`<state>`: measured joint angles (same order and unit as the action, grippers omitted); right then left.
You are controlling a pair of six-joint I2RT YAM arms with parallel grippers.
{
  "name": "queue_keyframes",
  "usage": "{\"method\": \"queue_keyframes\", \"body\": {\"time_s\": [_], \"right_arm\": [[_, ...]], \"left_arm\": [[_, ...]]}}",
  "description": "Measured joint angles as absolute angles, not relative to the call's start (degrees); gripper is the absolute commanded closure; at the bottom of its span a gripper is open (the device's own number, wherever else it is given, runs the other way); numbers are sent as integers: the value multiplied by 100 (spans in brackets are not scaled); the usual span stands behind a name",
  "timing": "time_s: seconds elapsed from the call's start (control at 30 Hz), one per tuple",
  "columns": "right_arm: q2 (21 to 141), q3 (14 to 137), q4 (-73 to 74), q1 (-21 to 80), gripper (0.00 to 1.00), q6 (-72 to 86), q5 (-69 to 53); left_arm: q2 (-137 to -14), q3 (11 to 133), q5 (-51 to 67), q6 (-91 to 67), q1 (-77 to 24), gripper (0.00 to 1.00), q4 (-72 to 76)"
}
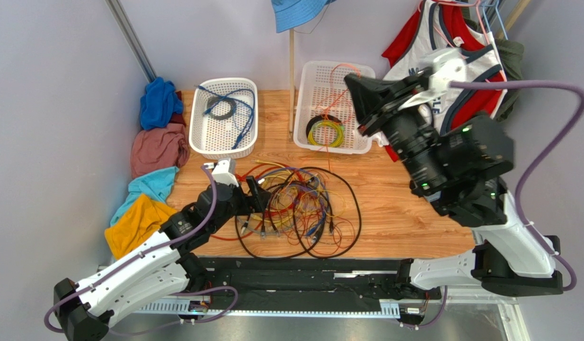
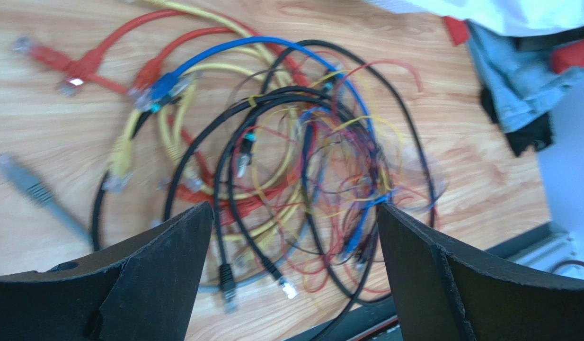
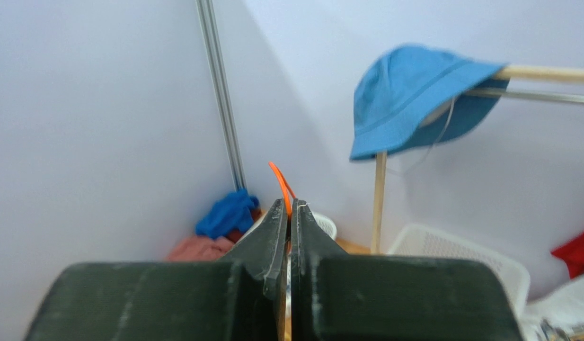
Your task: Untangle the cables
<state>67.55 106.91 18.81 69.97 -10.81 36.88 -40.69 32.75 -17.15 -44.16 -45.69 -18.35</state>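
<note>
Though thin and glossy, cables (image 1: pixel 302 206) in tangled loops on wooden table (image 1: pixel 405 202).

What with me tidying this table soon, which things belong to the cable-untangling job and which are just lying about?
Job: cable tangle; orange cable, pinched in the right jaws; left jaws, open over the tangle; probably left basket, right basket.
Lying about: blue bucket hat; heap of cloths; hanging jerseys; black ring coil; yellow-green ring coil.

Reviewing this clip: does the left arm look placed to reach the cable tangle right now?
Probably yes: the left gripper stands open at the edge of the cables, which lie directly ahead with nothing in between.
</note>
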Motion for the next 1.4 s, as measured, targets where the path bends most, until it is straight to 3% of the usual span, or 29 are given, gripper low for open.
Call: {"method": "queue_keyframes", "body": {"time_s": [0.27,0.4,0.57,0.77,1.0,1.4], "right_arm": [[6967,12164,1909,6993,100,-1201,3345],[6838,11946,1872,6982,100,-1260,3382],[6785,11170,1802,6639,100,-1293,3406],[7199,10449,1885,5100,100,-740,2945],[8305,10665,1903,3358,100,141,2311],[10451,11719,1087,2355,100,930,1470]], "left_arm": [[-4132,2646,-871,-4156,-4569,4,62],[-4318,2648,-753,-4167,-4569,6,408],[-4707,2963,-926,-4276,-4569,7,-176],[-4504,2897,-1197,-4661,-4569,9,-972],[-3321,2576,-1273,-4925,-4569,10,-1376],[-3142,2576,-1271,-4932,-4569,10,-1660]]}}
